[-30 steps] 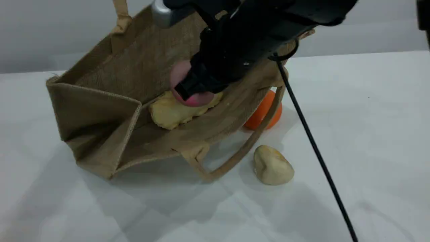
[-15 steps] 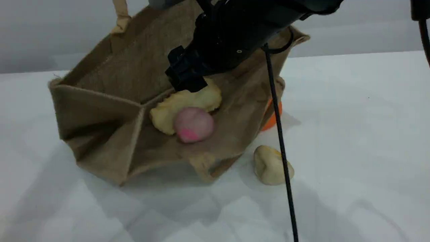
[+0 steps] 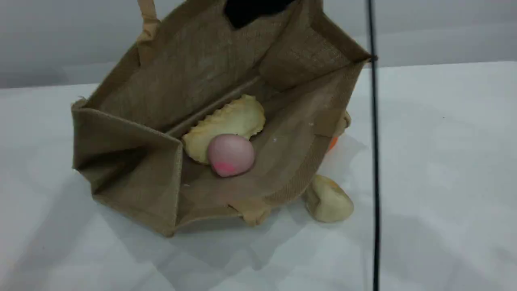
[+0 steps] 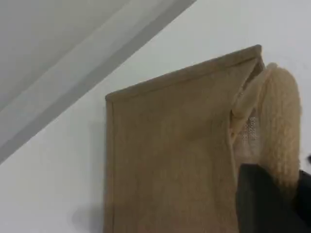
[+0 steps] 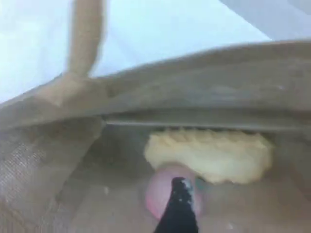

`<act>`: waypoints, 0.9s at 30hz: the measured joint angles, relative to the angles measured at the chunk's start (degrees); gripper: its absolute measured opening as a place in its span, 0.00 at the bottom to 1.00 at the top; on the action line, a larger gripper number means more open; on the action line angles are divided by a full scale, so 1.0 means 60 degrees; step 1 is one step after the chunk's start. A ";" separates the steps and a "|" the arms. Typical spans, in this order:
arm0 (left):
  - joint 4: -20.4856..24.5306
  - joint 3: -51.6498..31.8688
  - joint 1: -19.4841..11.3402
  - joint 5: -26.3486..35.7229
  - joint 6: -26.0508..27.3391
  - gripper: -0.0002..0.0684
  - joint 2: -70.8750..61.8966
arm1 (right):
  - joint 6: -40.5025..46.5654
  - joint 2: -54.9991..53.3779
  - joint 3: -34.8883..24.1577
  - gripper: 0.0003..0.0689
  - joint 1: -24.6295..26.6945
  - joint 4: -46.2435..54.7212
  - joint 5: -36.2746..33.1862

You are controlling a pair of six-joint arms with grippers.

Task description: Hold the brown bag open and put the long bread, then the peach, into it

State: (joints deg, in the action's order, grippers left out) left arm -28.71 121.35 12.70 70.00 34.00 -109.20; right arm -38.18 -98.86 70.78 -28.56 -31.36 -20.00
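The brown bag (image 3: pixel 133 133) lies with its mouth wide open on the white table (image 3: pixel 444 161). Inside it the peach (image 3: pixel 230 154) touches the long bread (image 3: pixel 226 125). The scene view alone shows a pale lump (image 3: pixel 328 199) just beside the bag. Only the left wrist view shows the left gripper (image 4: pixel 272 204), clenched on a rolled handle (image 4: pixel 282 131). In the right wrist view the right gripper (image 5: pixel 179 213) hangs released over the peach, grasping nothing.
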 joint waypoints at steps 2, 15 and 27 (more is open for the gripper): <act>0.0000 0.0000 0.0000 0.0000 0.0000 0.15 0.0000 | 0.0098 0.0365 -0.0008 0.80 0.0507 0.0039 -0.0449; 0.0000 0.0000 0.0000 0.0000 -0.0004 0.15 0.0000 | 0.0391 0.2276 -0.0008 0.80 0.4466 0.0315 -0.1527; -0.0057 0.0000 0.0000 -0.0071 -0.0004 0.52 0.0000 | 0.0639 0.2392 -0.0008 0.80 0.5745 0.0297 -0.1767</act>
State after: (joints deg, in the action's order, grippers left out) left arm -29.06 121.35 12.70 69.58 33.98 -109.20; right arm -34.35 -84.51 70.73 5.91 -29.57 -30.60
